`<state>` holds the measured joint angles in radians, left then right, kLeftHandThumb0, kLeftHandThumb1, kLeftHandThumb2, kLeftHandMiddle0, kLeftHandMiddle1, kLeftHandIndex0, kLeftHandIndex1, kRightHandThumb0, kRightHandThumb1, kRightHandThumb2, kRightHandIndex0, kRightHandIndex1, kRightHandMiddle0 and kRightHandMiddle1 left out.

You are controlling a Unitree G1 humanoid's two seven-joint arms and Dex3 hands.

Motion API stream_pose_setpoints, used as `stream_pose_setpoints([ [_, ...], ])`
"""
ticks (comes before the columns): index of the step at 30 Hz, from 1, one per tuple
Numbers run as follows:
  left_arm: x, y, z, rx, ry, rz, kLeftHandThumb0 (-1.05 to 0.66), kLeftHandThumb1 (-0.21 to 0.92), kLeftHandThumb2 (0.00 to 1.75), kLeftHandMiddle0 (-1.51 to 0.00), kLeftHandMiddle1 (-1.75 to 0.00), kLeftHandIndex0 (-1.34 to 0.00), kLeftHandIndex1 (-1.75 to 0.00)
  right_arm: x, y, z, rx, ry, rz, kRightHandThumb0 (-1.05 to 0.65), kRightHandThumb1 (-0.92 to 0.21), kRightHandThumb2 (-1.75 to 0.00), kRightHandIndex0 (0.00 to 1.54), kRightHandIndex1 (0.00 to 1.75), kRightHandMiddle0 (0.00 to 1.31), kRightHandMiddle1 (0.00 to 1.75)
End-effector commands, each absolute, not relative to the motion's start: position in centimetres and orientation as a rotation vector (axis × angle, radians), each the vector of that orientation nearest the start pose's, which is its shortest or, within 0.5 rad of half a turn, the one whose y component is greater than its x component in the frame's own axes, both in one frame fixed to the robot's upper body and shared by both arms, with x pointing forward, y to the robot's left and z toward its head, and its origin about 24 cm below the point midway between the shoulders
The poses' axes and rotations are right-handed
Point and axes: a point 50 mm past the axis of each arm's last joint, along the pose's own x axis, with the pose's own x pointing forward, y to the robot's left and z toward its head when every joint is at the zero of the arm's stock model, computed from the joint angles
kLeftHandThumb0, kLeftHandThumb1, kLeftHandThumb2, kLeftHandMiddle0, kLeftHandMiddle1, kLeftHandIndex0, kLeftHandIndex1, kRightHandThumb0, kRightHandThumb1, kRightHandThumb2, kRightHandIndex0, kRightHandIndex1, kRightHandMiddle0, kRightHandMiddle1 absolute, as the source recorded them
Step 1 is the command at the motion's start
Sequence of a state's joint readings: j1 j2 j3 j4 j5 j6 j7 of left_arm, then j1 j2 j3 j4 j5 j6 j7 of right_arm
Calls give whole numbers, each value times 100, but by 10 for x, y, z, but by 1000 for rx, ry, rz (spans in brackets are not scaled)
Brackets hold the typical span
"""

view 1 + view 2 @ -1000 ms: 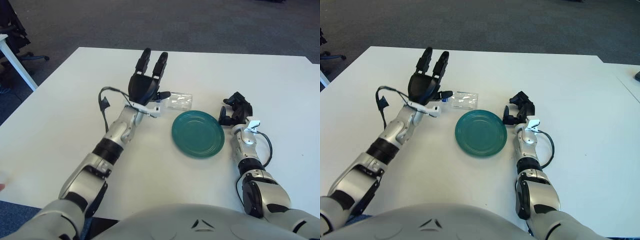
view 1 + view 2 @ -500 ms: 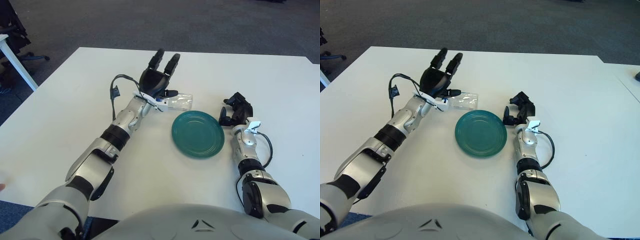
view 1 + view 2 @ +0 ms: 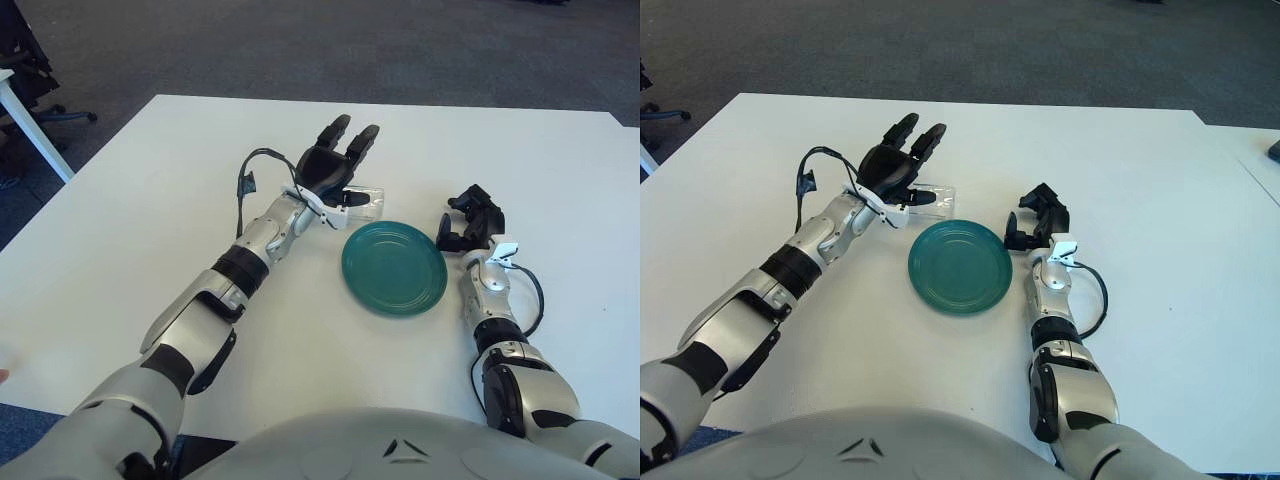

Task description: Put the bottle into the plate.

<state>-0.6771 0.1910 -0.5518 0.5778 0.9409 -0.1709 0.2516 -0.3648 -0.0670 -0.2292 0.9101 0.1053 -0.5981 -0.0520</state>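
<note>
As fingers splay, left hand [image 3: 335, 170] over bottle [image 3: 362, 203]

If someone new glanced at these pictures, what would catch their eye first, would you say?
Probably the teal plate, sitting alone near the middle of the white table. Next, the left hand with fingers spread over the clear bottle lying just beyond the plate's far left edge. The right hand shows beside the plate's right rim.
</note>
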Motion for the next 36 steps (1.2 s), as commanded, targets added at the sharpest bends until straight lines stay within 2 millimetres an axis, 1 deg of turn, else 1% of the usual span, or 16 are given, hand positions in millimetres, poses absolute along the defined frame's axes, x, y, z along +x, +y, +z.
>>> stream_pose_setpoints([
  [1,340,36,95,1330,-590,-428,-105,92,73,-12,-1,0,-28,272,-186,-39,119,112,-254,0,15,-172,100,142,83,175],
  [4,340,31,93,1333,-564,-467,-105,92,72,-13,-1,0,-31,271,-185,-40,115,121,-252,0,15,-173,100,143,82,175],
  [13,342,26,87,1330,-518,-510,-105,92,70,-15,-1,0,-36,270,-183,-39,112,120,-260,0,16,-174,99,147,82,175],
  [21,343,23,75,1324,-471,-537,-105,92,70,-16,-1,0,-39,267,-183,-39,100,109,-298,0,16,-175,100,146,81,175],
  [36,347,23,65,1336,-429,-541,-105,92,71,-17,-1,0,-38,262,-182,-40,101,106,-322,0,16,-175,101,145,82,175],
])
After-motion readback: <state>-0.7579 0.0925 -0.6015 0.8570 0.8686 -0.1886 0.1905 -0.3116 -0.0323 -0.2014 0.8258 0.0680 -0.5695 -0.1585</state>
